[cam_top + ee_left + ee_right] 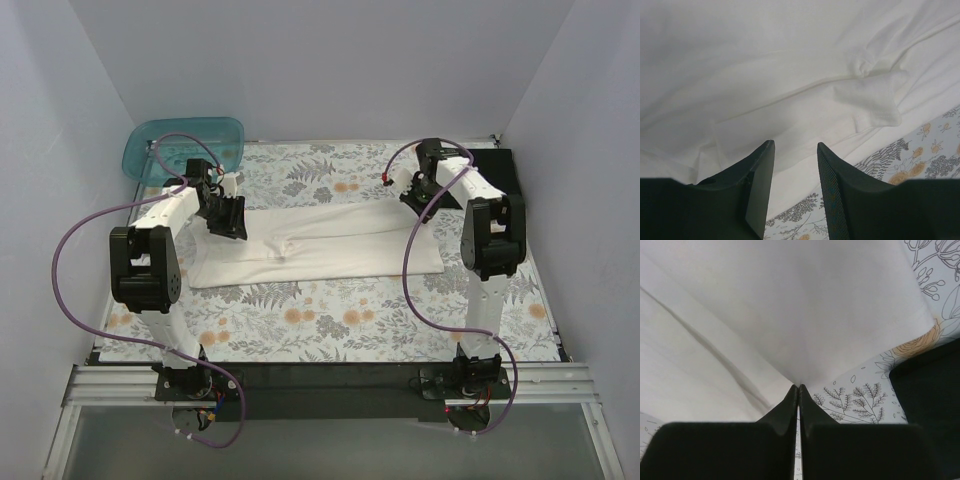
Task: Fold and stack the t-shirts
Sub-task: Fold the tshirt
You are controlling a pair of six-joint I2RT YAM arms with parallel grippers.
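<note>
One white t-shirt (320,245) lies mid-table on the flowery cloth (330,320), the right gripper (798,387) pinching its edge and the left gripper (795,144) open above it, which should grab too before both lift evenly.

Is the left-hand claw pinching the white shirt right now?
No, the left gripper stands open above the white t-shirt, with a clear gap and no cloth clamped in it.

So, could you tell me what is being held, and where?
The right gripper pinches the cream-white t-shirt by its edge; the left gripper holds nothing.
</note>
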